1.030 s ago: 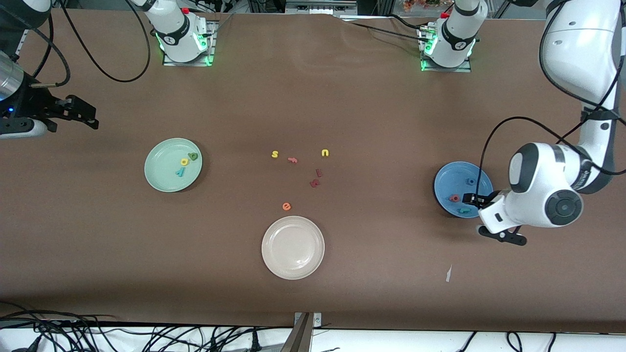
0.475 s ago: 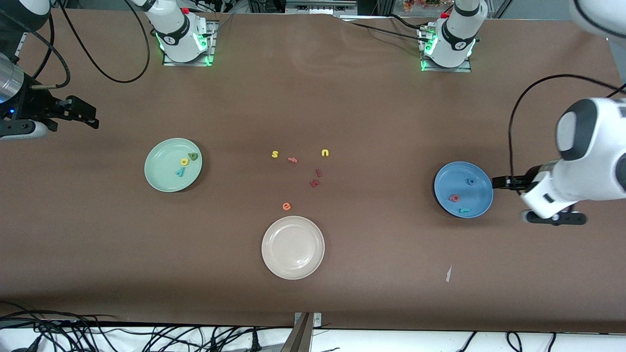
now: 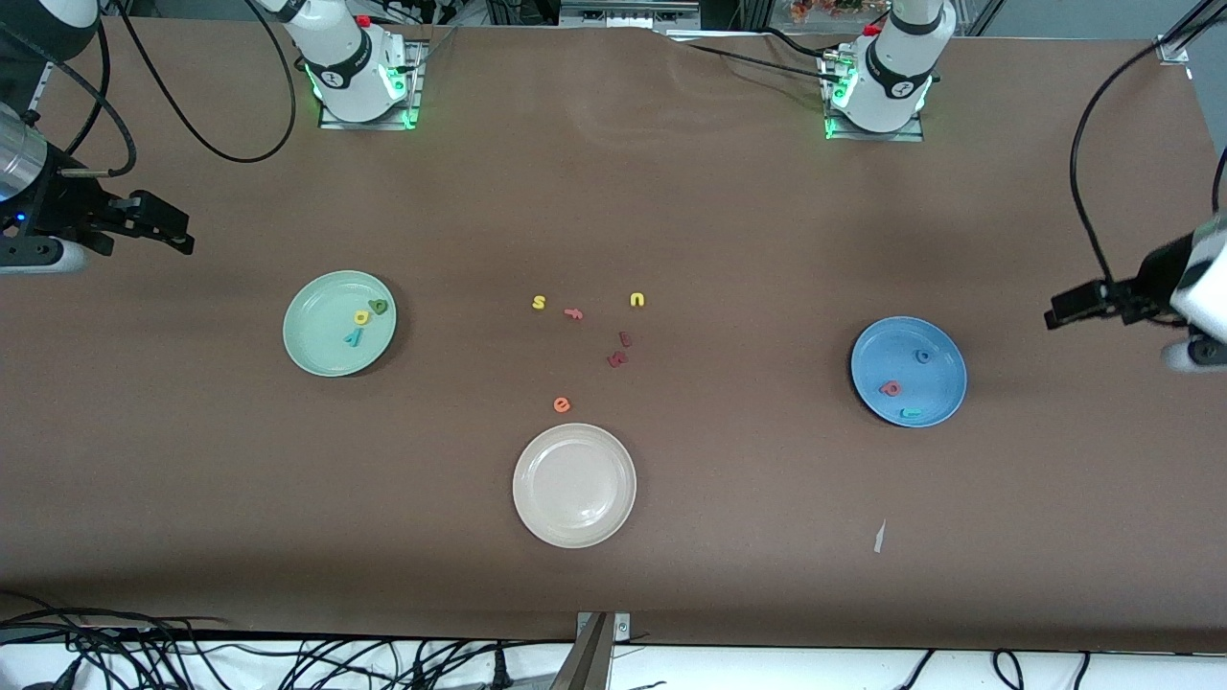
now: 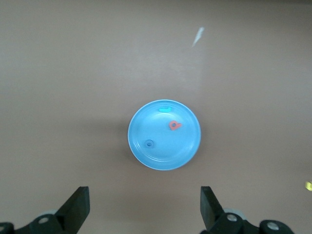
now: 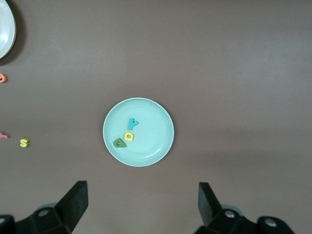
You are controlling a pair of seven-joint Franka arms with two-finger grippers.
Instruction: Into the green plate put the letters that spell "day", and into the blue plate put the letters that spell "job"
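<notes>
With d, a, y lying in the green plate (image 3: 339, 323) and j, o, b in the blue plate (image 3: 908, 371), the left gripper (image 3: 1083, 309) and right gripper (image 3: 153, 226) hung wide open and empty over the table's ends, so both arms should simply hold clear.

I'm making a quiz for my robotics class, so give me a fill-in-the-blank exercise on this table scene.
1. The yellow "a" lies in the ____ plate.
2. The blue plate holds ____ foam letters.
3. The orange "e" lies on the table, just farther from the front camera than the ____ plate.
4. Both the left hand and the right hand are open and hold ____.

Missing words: green; three; cream-white; nothing
</notes>
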